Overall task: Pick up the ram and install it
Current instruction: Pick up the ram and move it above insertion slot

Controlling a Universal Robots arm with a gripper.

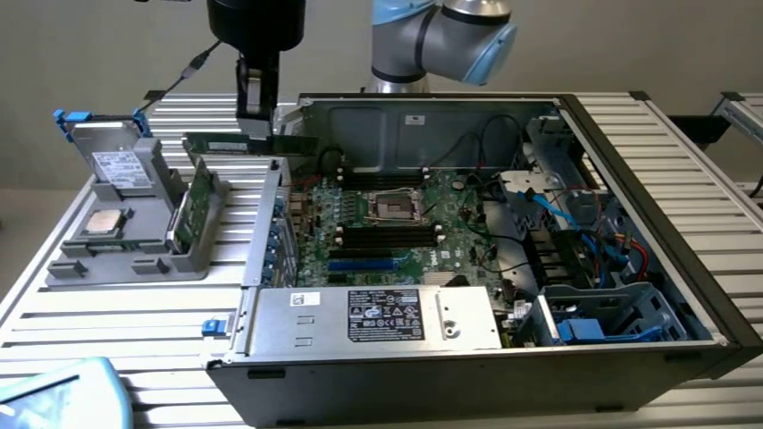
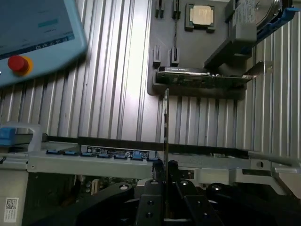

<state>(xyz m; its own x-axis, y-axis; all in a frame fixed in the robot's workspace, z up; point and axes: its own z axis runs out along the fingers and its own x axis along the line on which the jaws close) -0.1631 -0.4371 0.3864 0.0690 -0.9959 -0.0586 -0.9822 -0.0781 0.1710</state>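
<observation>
Your tool (image 1: 256, 130) grips the ram (image 1: 214, 143) mid-length, just above the case's (image 1: 477, 389) back corner. It looks light, stiff and fragile; hold its flat faces, clear of the contacts.

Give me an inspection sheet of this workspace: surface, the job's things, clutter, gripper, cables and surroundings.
Surface: ribbed metal table carrying an open computer case and a grey holder.
Job's things: ram held in the air by the case's wall on the exterior view's left; motherboard exposed inside the case.
Clutter: processor chip, green card and drive in the holder; teach pendant at the table's near corner.
Gripper: gripper shut on the ram.
Cables: blue cables inside the case.
Surroundings: plain wall behind.
</observation>
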